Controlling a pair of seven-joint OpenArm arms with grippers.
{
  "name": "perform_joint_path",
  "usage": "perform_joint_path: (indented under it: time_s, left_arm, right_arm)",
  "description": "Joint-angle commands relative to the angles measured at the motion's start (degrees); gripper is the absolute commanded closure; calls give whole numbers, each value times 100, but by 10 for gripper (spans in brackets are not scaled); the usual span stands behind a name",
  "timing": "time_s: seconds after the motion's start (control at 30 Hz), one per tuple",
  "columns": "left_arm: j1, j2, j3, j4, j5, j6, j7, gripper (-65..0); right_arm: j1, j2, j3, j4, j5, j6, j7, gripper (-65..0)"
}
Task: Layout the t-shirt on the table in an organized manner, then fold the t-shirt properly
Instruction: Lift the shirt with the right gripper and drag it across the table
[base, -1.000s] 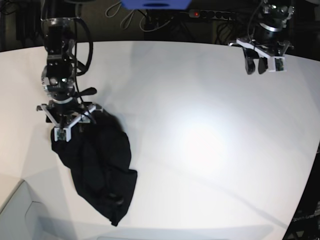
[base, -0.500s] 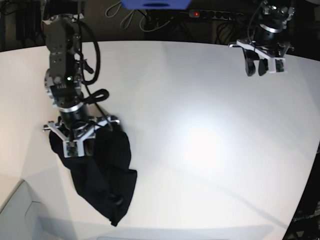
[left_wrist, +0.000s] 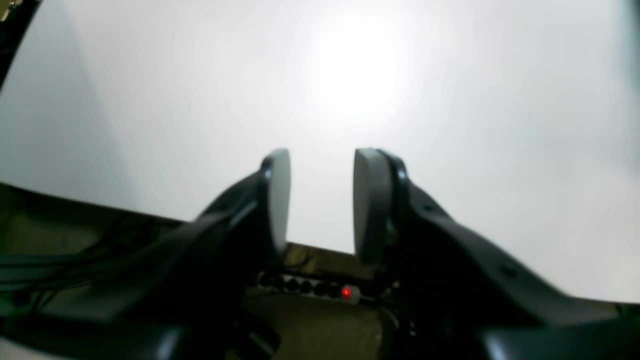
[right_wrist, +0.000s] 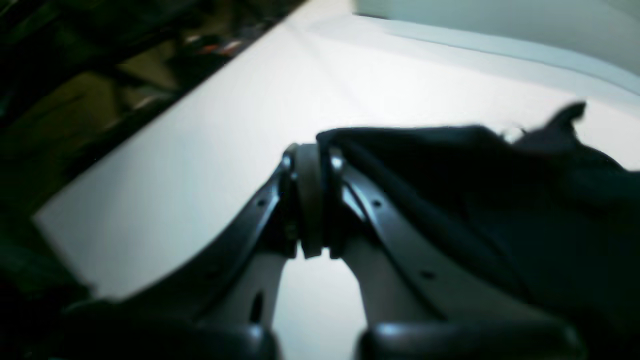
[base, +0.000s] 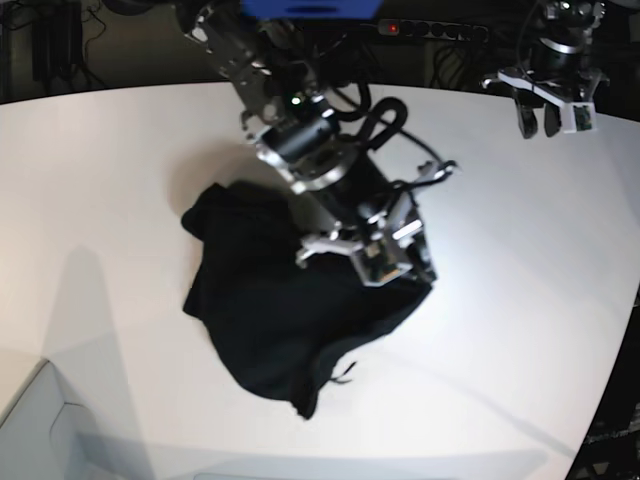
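Across the table (base: 520, 300), t-shirt (base: 260, 310) apparently bunched, long axis running near-to-far

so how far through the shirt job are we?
Early. Nothing looks done: the t-shirt lies bunched on the table. In hand: the right tool is shut on a shirt edge near mid-table. The left tool hangs open and empty at the far edge. Spreading flat and every fold remain.

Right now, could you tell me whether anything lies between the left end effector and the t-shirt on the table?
Nothing visible does. The left end effector hangs open over the far corner of the table, and only bare white surface separates it from the t-shirt. The right end effector, shut on the t-shirt's edge, sits at the cloth's side toward the left one.
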Motion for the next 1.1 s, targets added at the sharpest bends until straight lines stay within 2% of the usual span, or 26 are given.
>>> perform_joint_path:
  time_s: [0.0,0.1,0.27,0.3,0.4,0.53,0.63,0.83,1.07]
  left_arm:
    - [110,-40,-162,95,8,38,-127,-208]
    - [136,-40,-382,95,-1,30,-127,-209]
    - [127,-40,-435,86,-1,30,-127,-223]
    - [101,-40,-426,86,-1,30,-127,-245]
    - [92,-31,-400,86,-1,30,-127,-370]
    - [39,-22,-391,86,-1,30,-127,-497]
    - [-75,-22,-189,69,-1,30,-127,-513]
    - [-444,-22,541,33,8,30,-127,-514]
    - [-1086,-22,1288,-547,17,65,-118,-514]
  right_arm:
    - [13,-126,-78,-181,10,28,76,0]
    - [22,-134,-254,-1007,10,28,76,-3]
    - [22,-134,-658,-1535,36,28,85,-152]
    - [-22,-134,-720,-1535,36,28,85,-184]
    - [-119,-134,-746,-1385,36,28,85,-268]
    - [-268,85,-728,-1042,36,28,94,-350]
    - [-277,357,-728,-990,27,10,94,-372]
    - [-400,823,-693,-972,19,-8,120,-370]
    - [-655,1157,-104,-875,19,-8,138,-370]
